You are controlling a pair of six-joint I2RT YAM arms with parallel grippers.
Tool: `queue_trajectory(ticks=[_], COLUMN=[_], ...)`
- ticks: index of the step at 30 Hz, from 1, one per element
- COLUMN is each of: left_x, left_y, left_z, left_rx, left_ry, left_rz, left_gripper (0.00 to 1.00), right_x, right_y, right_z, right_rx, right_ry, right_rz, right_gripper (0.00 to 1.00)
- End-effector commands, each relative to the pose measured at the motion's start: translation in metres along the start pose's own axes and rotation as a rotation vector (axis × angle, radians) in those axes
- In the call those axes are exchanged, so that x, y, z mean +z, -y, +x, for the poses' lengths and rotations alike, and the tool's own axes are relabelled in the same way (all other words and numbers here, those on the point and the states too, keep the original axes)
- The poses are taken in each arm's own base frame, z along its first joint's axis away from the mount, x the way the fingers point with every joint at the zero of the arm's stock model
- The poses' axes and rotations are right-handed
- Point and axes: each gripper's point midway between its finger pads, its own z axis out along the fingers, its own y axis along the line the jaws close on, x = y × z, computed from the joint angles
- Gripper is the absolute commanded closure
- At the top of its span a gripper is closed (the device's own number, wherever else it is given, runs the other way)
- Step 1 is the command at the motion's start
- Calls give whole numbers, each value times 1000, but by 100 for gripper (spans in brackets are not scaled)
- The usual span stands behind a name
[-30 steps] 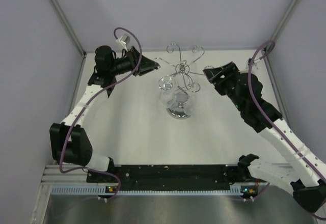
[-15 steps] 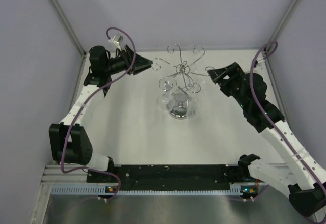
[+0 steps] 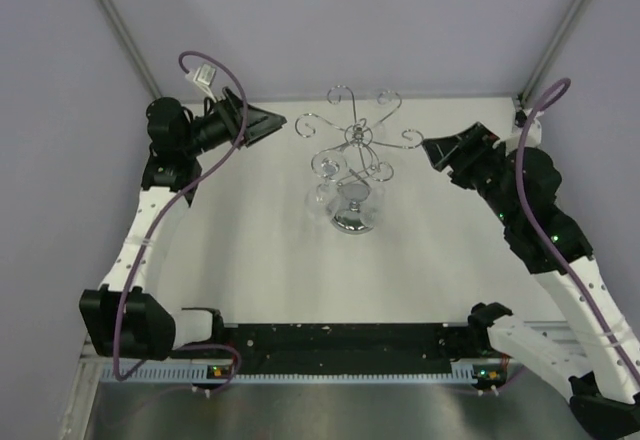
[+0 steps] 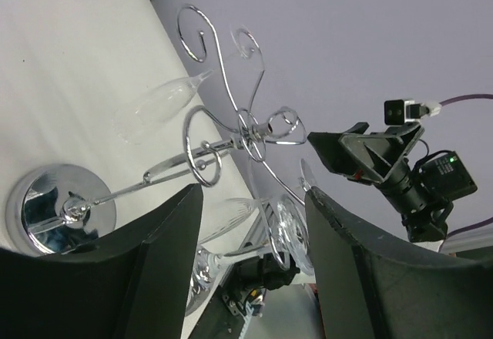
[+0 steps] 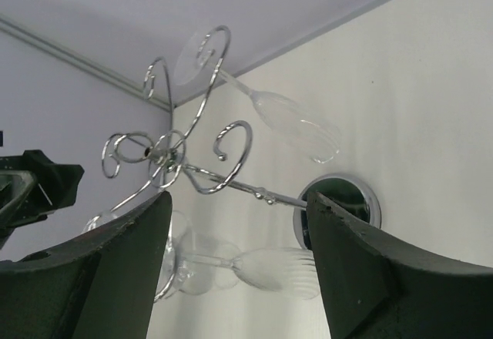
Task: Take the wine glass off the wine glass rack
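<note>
Clear, almost see-through wine glass (image 3: 322,200) hangs bowl-down from the chrome wine glass rack (image 3: 352,222), mid-bench toward the far edge. The 2 grippers, left gripper (image 3: 285,123) and right gripper (image 3: 430,150), flank it, jaws spread, holding nothing.

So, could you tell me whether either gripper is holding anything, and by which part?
Nothing is held. The left gripper and the right gripper are both open, apart from the wine glass rack, where the wine glasses hang untouched.

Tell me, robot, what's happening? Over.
Left tool open, right tool open, both empty. Clear stemmed wine glass hangs on shiny chrome wire rack. More clear glasses nearby.
</note>
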Motion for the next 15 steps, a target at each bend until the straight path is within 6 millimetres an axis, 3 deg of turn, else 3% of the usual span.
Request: queue_trajectory(ticks=[1,4,8,12,13,15], left_x=[-20,-29,-40,-50,-51,-55], left_y=[36,47,52,52,49,49], left_z=[0,9,27,46,50,57], left_rx=[144,174,162,153,148,142], left_ry=[39,28,-5,-22,-24,-32], left_rz=[5,6,10,16,12,15], left_gripper=[38,33,30,13,5,2], right_x=[-30,-38,-43,-45,-44,-42], right_y=[-37,-57,-68,-67,-66,-65], right_z=[-20,-7,6,17,18,26], right_rx=[-68,-63,-32,7,12,30], right_ry=[-11,-110,-194,-236,-242,-272], right_rz=[-141,-239,-296,-304,-300,-301], right_gripper=[30,30,30,32,32,32])
